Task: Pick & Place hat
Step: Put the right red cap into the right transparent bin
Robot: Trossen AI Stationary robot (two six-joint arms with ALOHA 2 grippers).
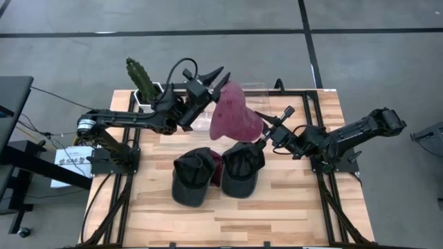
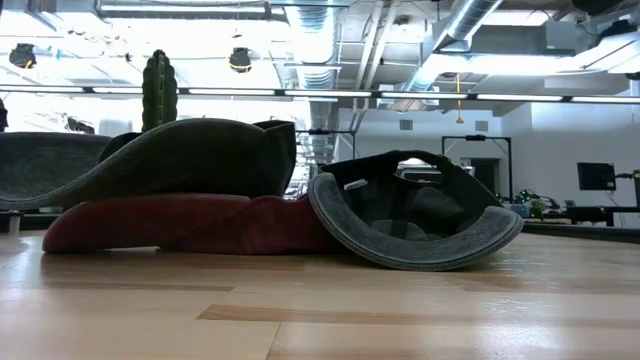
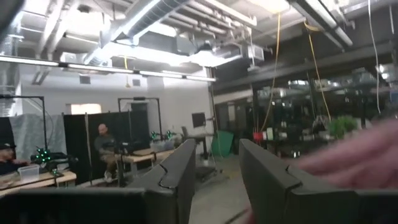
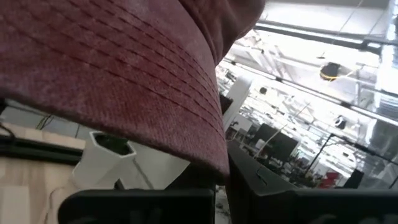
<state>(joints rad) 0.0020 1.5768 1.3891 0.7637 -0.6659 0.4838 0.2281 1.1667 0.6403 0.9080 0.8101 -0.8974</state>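
A maroon hat (image 1: 235, 114) is lifted above the table's far middle, and its stitched brim (image 4: 112, 74) fills the right wrist view. My right gripper (image 1: 265, 133) is shut on it from the right. My left gripper (image 1: 216, 77) is open beside the hat's top, on its left; in the left wrist view the hat (image 3: 354, 155) is a pink blur next to one finger. Two dark caps (image 1: 194, 178) (image 1: 242, 168) lie on the table over another maroon cap (image 2: 190, 222). Neither gripper shows in the low view. My right gripper holds the maroon hat by the edge of its brim (image 4: 208, 158), pinched between the two fingers (image 4: 261, 183). It comes from the table's right side, slanting upward. The hat is lifted clear, its crown (image 1: 232, 97) standing above the gripper. Whether my left gripper touches the hat, I cannot tell.
A cactus in a white pot (image 1: 143, 81) stands at the far left corner, behind my left arm. A clear container (image 1: 255, 88) sits at the far edge behind the hat. Bare wood (image 1: 277, 214) lies toward the near edge. People sit at desks in the room beyond (image 3: 106, 149).
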